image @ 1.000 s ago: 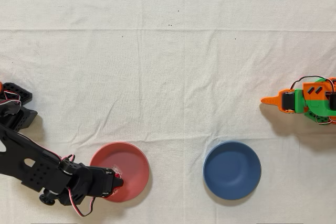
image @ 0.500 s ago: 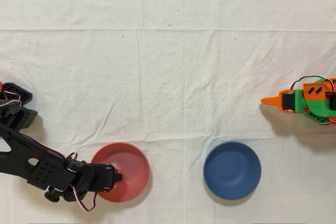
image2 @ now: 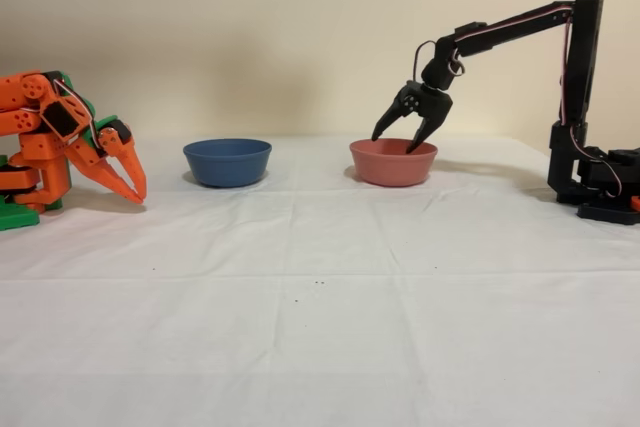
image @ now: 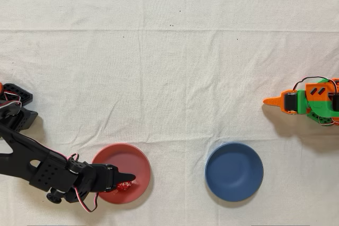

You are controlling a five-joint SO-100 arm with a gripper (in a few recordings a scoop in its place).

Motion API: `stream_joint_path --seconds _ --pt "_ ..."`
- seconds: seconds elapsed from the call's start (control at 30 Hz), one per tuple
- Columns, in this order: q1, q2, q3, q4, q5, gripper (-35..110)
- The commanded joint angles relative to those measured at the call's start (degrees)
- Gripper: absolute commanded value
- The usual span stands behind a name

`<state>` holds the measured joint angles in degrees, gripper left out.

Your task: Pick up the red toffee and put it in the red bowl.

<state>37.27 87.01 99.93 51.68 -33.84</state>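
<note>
The red bowl sits near the front edge of the overhead view, left of centre. The red toffee lies inside it, a small glittery red spot near the bowl's middle. My black gripper reaches in over the rim from the left and stands open, its upper finger just above the toffee. In the fixed view the gripper hangs open over the red bowl, fingertips spread at rim height. From that side the bowl's wall hides its inside.
A blue bowl of the same size stands to the right of the red one in the overhead view, and to its left in the fixed view. The idle orange arm rests at the right edge. White cloth covers the table.
The gripper has opened over the red bowl and the toffee has dropped from its fingers into the bowl. The arm has barely shifted.
</note>
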Motion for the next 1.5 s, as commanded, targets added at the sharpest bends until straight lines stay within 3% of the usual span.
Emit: stream_joint_path --seconds 0.0,0.33,0.6,0.83,0.97,1.07,1.17,1.47 --pt "0.5 0.8 -3.9 1.1 -1.7 32" --pt "0.7 0.0 -8.6 4.1 -1.6 30" --pt "1.3 9.2 -6.3 9.0 -5.2 9" --pt "0.1 19.5 -4.8 14.2 -6.9 2" --pt "-1.7 23.1 -5.0 17.8 -4.9 1" --pt "-3.9 26.9 -4.8 19.0 2.1 1" --pt "-6.9 32.5 -0.4 14.8 10.2 1" --pt "-21.7 52.0 16.3 0.0 19.0 1"
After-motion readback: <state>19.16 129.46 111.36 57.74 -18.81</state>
